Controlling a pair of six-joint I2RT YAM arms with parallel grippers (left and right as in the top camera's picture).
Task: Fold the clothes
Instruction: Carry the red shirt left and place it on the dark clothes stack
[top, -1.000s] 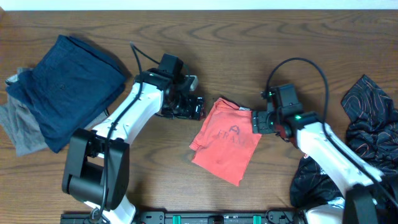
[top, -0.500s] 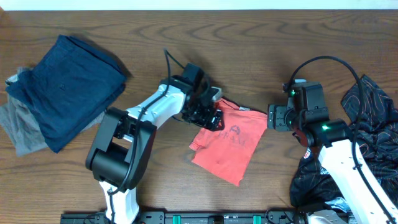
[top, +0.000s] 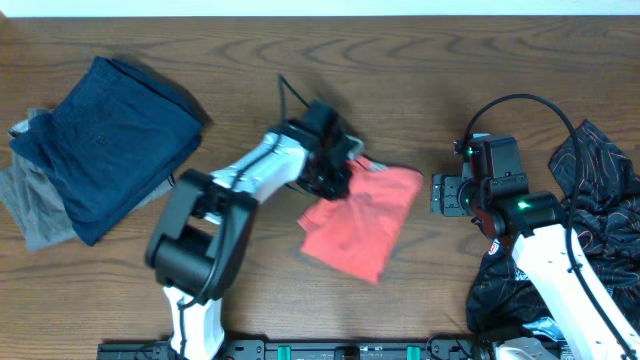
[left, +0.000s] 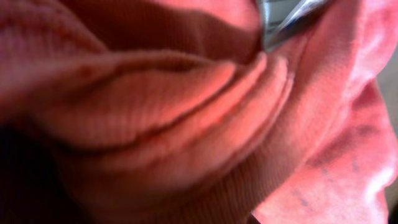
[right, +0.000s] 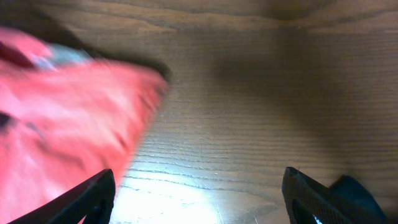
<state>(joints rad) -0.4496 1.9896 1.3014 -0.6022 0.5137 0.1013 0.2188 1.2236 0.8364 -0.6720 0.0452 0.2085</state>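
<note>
Overhead: your left end effector (top: 337, 168) sits on the upper-left edge of the red shirt (top: 365, 215), mid-tabletop (top: 250, 60); your right end effector (top: 440, 193) stands apart to its right.
Left wrist: bunched red cloth fills the view, so I judge it pinched.
Right wrist: fingers (right: 93, 199) spread, nothing between them.
Progress: navy stack (top: 110, 130) looks folded; the shirt is rumpled and the black heap (top: 590, 200) is unfolded.

Light: fell evenly from above, with soft shadows.
Glare: a pale sheen lay on the bench (right: 180, 199) in the right wrist view.
Blur: the red shirt (top: 365, 215) was smeared; the left wrist close-up was unfocused.
</note>
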